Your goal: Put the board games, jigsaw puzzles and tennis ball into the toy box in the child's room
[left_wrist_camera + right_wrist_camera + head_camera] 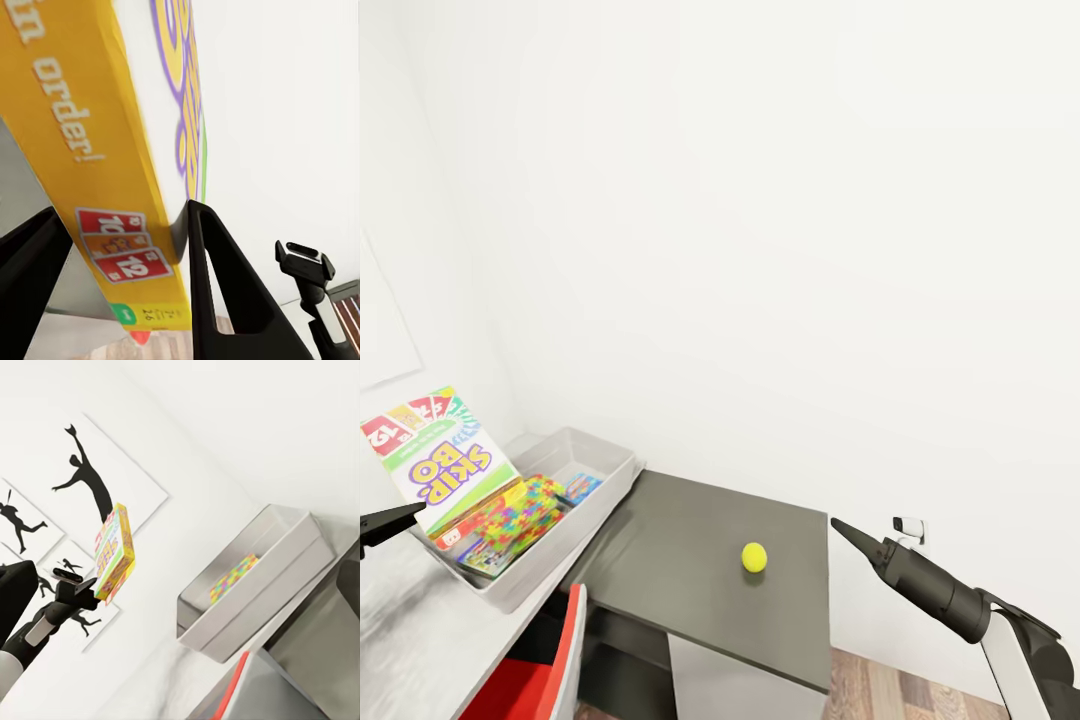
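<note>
The Skip-Bo board game (445,460) stands tilted over the left end of the grey toy box (595,462), with my left gripper (400,518) shut on its edge. In the left wrist view the box's yellow side (112,247) sits between the two black fingers (217,285). A colourful jigsaw puzzle (520,515) and a small blue box (582,487) lie inside the toy box. The yellow tennis ball (754,557) rests on the dark table (680,540). My right gripper (842,528) hovers open beside the table's right edge, about a hand's width from the ball. The right wrist view shows the held game (114,551) left of the toy box (255,585).
A red chair (525,685) stands below the light grey desk (410,630) that carries the toy box. White walls close off the back and left, with silhouette pictures (90,487). Wooden floor (920,695) shows to the right of the dark table.
</note>
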You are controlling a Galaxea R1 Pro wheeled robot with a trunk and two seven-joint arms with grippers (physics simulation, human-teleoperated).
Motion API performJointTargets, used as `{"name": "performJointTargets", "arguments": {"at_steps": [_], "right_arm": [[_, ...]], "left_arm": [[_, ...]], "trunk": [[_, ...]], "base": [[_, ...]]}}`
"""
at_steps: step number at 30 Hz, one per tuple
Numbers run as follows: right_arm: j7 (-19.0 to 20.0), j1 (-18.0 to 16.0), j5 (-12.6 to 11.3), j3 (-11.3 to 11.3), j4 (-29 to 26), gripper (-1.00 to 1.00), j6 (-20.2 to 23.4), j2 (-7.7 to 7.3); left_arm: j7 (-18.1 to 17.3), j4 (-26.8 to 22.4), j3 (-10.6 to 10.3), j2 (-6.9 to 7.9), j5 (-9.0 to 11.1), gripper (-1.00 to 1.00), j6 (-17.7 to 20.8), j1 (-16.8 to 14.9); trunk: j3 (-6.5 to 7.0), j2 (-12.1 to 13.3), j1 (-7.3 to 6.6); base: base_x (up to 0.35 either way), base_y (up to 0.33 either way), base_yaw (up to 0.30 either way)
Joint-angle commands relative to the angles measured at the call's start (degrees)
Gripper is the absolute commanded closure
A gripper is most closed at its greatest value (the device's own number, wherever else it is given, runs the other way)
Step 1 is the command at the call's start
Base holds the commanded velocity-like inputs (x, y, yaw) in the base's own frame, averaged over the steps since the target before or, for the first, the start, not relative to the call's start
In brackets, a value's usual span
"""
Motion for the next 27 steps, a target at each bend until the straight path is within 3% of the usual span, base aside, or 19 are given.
{"name": "performJointTargets", "arguments": {"at_steps": [1,27], "right_arm": [[0.0,0.0,-0.2,0.0,0.0,-1.0,0.4,0.0],[0.0,0.0,-0.2,0.2,0.1,-1.0,0.4,0.01]], "left_arm": [[-0.2,0.0,0.0,0.02,0.0,1.0,0.5,0.0],[-0.2,0.0,0.0,-0.03,0.0,1.0,-0.1,0.0]], "trunk": [[-0.07,-0.1,0.03],[-0.07,-0.1,0.03]], "base": [[0.022,0.044,0.0],[0.043,0.035,0.0]]}}
